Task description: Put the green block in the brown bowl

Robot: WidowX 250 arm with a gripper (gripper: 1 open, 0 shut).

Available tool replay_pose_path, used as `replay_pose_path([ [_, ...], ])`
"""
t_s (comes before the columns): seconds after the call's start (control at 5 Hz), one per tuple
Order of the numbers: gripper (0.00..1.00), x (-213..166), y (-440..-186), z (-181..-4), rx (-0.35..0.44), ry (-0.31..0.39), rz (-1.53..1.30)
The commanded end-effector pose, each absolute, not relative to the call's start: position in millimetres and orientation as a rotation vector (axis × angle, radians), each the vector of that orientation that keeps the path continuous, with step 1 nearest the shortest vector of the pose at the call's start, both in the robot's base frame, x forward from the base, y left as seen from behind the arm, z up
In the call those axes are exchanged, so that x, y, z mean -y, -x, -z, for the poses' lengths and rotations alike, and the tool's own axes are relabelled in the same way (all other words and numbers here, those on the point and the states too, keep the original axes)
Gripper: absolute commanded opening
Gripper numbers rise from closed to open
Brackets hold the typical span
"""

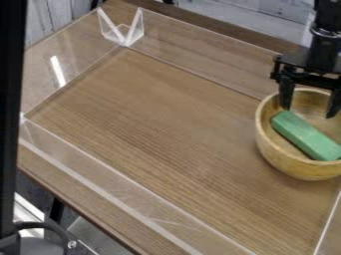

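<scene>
The green block (306, 135) lies flat inside the brown bowl (276, 149), which stands on the wooden table at the right edge. My gripper (309, 103) hangs pointing down over the bowl's far rim, just above the block's upper end. Its black fingers (284, 94) are spread open with nothing between them. The block rests free in the bowl, apart from the fingers.
A clear acrylic wall (80, 159) runs around the wooden tabletop (147, 110), with a clear bracket (120, 27) at the far left corner. A dark post (11, 120) crosses the left edge of the view.
</scene>
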State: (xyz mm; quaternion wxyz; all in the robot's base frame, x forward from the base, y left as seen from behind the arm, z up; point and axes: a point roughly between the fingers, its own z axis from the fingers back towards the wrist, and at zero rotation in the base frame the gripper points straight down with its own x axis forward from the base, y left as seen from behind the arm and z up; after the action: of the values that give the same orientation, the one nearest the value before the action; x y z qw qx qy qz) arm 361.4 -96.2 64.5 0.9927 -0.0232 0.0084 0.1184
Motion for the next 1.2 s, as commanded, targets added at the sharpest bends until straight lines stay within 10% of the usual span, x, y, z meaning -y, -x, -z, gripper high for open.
replay_pose_path([
  [0.0,1.00,97,-371,-84.7,0.053,0.058,-0.257],
  [0.8,1.00,96,-377,-70.5,0.011,0.074,-0.252],
  [1.0,1.00,77,-378,-89.6,0.034,0.088,-0.267],
])
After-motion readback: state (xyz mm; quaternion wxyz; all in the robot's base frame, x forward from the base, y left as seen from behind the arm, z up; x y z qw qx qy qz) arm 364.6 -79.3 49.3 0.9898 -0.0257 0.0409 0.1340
